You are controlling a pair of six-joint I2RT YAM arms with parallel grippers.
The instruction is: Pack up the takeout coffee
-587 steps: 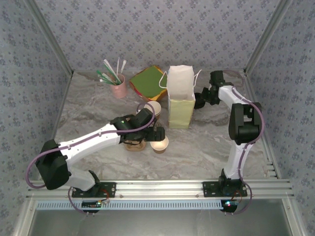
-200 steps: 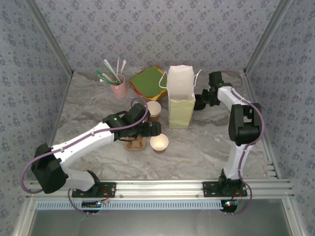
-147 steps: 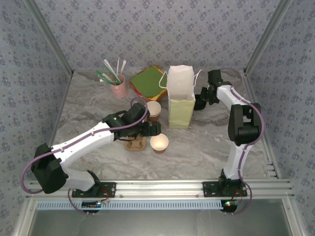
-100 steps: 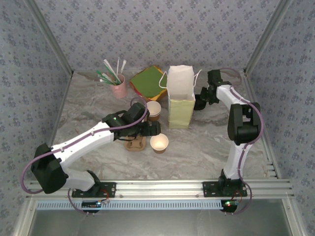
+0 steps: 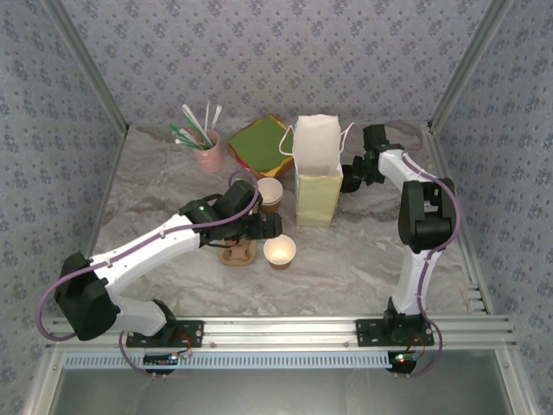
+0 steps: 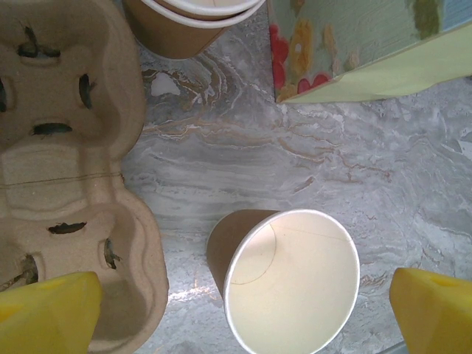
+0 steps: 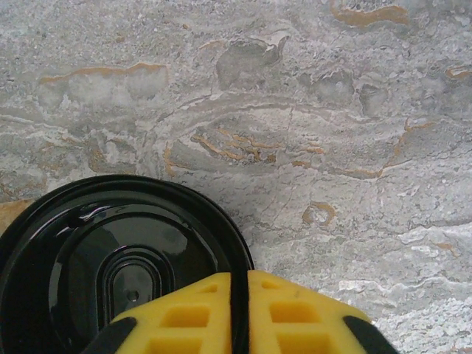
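Observation:
A loose round black lid shows from above in the right wrist view, a tan patch of the table top at its left edge. My right gripper is shut on the lid's rim, the yellow pads pinching it. From above, the lid is a dark shape just right of the tall paper bag, with the right gripper on it. My left gripper hangs open over a lidless brown cup, its yellow fingertips wide apart.
A brown cardboard cup carrier lies left of the lidless cup. Stacked lidless cups stand beside the bag. A pink cup of straws and green and red napkins sit at the back.
The left gripper drew back to the left off the lidless cup, then held still. The right gripper closed on the lid.

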